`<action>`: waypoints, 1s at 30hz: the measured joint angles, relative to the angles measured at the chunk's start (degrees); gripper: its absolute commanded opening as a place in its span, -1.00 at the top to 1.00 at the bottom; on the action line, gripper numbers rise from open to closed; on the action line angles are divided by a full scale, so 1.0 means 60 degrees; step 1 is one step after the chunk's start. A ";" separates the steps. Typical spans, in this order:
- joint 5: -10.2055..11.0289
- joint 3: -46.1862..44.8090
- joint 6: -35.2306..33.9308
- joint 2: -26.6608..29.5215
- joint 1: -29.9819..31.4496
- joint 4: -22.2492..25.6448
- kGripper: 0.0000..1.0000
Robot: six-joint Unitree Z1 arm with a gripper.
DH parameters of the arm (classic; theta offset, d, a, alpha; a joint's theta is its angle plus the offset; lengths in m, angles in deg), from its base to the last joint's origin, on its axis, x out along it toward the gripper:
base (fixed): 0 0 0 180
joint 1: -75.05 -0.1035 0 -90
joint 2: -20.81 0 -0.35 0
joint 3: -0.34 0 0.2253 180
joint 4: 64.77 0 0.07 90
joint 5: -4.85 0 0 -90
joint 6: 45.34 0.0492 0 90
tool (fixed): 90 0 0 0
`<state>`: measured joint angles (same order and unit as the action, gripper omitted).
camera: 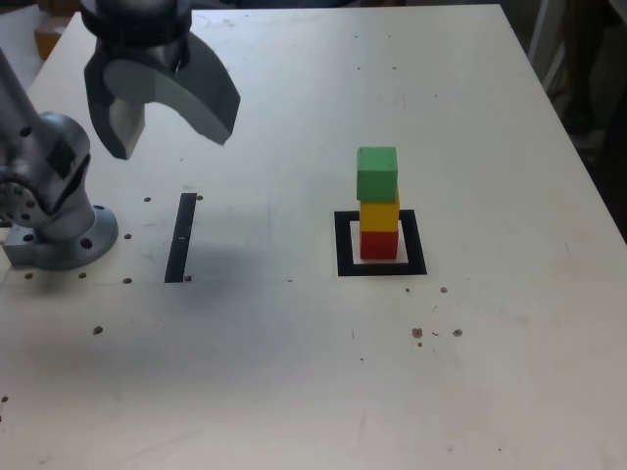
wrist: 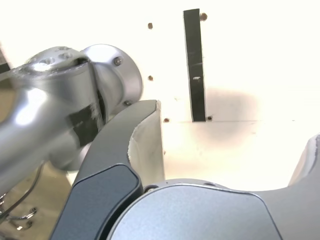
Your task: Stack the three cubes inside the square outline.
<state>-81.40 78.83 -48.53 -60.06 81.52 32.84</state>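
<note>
- The gripper is spread wide, its two curved fingers standing well apart with nothing held between them.
- In the exterior view it hangs in the upper left, above the table, near the arm's base and over the side where the black strip lies.
- The three cubes form one upright stack, well apart from the gripper, toward the exterior view's right and lower in that view.
- The red cube is the lowest, standing within the square outline, whose black border shows around it on the table.
- The yellow cube sits on the red one.
- The green cube is on top, resting on the yellow one; none of the three is touched by the gripper.
- In the wrist view, the fingers are likewise far apart, and the black strip shows beyond them on the pale table, untouched.
- Neither the cubes nor the outline can be seen in the wrist view; that picture takes in part of the silvery arm beside one finger.
</note>
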 measured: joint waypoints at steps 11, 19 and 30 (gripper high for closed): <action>-0.0063 -0.2914 -0.0216 0.0236 0.0000 -0.2132 -0.99; -0.0250 -0.4279 -0.0592 0.0031 0.0026 -0.3459 -1.00; -0.0086 -0.4555 -0.0592 -0.0121 0.0051 -0.4060 -1.00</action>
<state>-81.92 51.49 -52.08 -60.78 81.82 8.48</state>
